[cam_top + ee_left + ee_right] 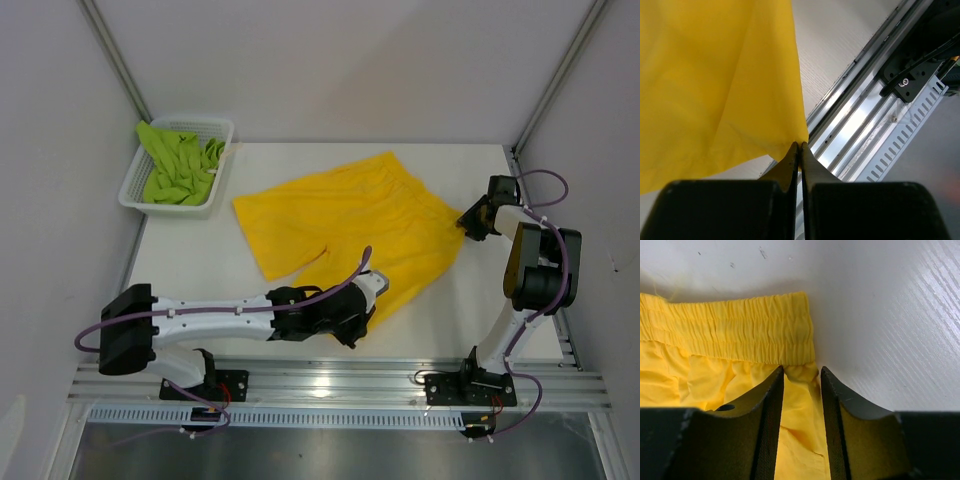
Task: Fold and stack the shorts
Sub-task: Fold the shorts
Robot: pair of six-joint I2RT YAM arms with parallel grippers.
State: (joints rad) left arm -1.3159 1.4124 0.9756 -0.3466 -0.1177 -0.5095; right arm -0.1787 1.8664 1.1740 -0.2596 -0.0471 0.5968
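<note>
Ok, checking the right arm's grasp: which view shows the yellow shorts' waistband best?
Right wrist: the gathered waistband shows close up, its corner inside the open right gripper. Top external shows only a small edge; left wrist, plain fabric.

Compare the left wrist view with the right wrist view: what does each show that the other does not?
Only the left wrist view: the left jaws shut on a corner of the yellow shorts, with the metal rail and a black arm mount beyond the table edge. Only the right wrist view: the gathered elastic waistband, with the right jaws apart, astride the fabric just below its end. Both: yellow fabric lying against the white table.
</note>
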